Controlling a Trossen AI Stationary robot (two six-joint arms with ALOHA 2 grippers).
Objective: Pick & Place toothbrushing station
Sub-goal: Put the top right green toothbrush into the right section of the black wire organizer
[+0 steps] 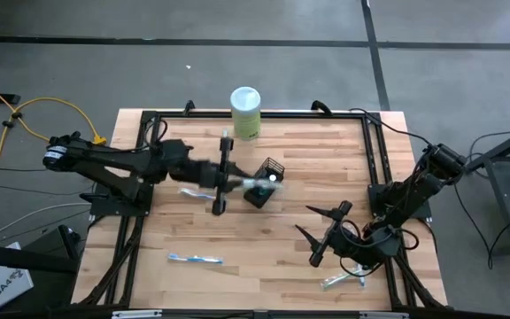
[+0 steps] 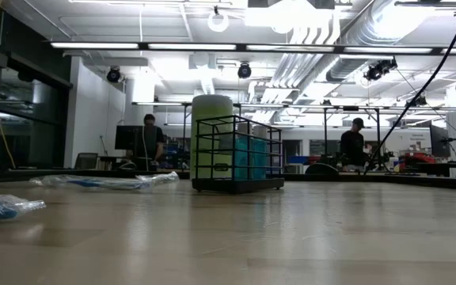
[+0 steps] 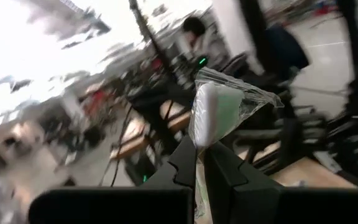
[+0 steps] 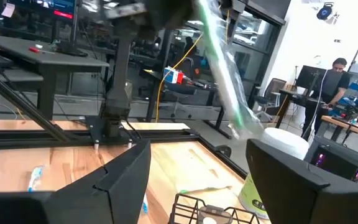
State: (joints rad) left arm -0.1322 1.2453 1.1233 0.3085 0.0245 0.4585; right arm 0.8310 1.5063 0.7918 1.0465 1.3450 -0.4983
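1. Black wire-mesh holder stands on the wooden table, just in front of the pale green white-lidded canister.
2. The left gripper, high above the table, is clamped on a plastic-wrapped toothbrush, likely lifted for dropping in.
3. The right gripper waits, fingers apart, well away from the holder.
4. Another wrapped white-and-blue toothbrush lies farther off.

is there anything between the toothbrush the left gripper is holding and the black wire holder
Nothing visible. The left gripper holds the wrapped toothbrush high above the level of the wire holder.
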